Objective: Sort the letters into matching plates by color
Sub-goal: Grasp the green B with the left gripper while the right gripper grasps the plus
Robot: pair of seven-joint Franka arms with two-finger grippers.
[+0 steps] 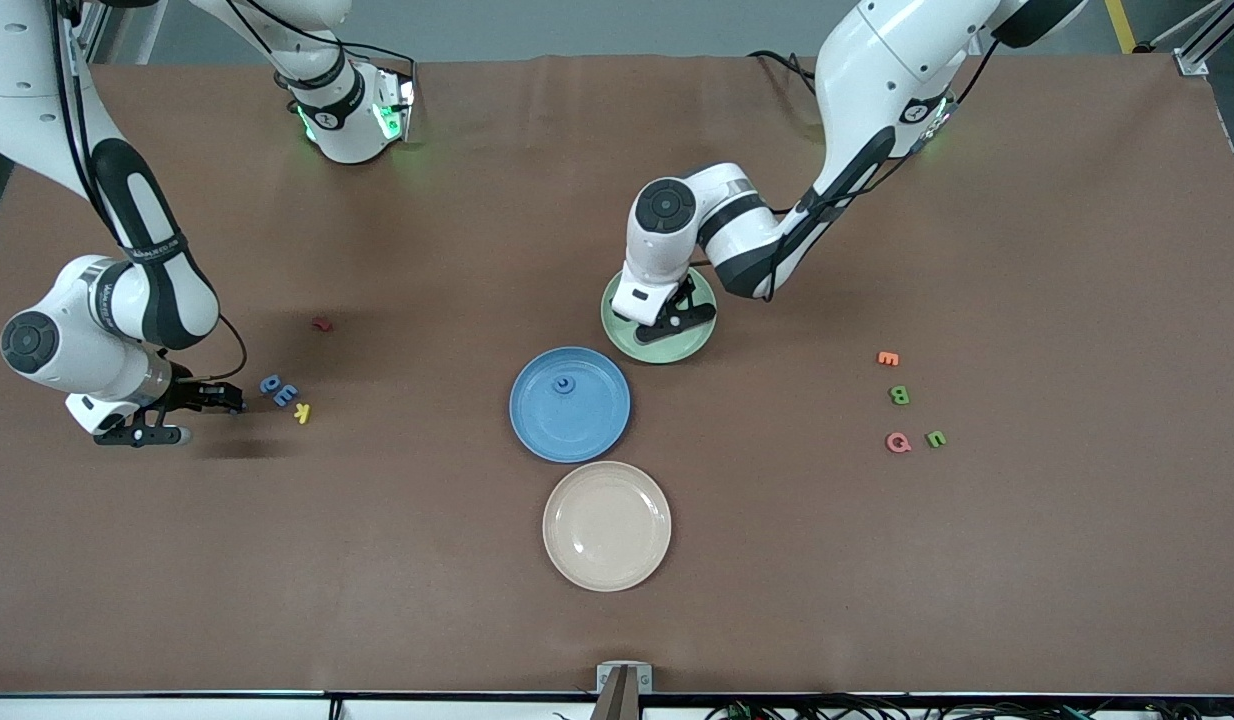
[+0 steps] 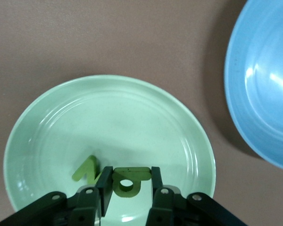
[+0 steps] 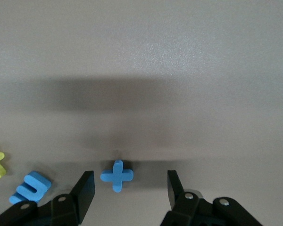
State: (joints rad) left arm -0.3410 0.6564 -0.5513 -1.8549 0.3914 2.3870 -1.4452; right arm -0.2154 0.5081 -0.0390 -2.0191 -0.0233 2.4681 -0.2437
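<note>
The left claw [image 1: 674,322], at center frame in the front view, sits low in the green plate [image 1: 699,343] with its narrowly parted fingers bracketing a green letter [image 2: 127,181]; whether they grip it cannot be told, and 1 more green letter [image 2: 86,169] lies beside it. The right claw [image 1: 239,402], at the frame's left edge, is open astride a blue cross-shaped letter [image 3: 116,175] on the bench [image 1: 877,560]. The blue plate [image 1: 537,420] at center holds 1 blue letter [image 1: 563,385].
</note>
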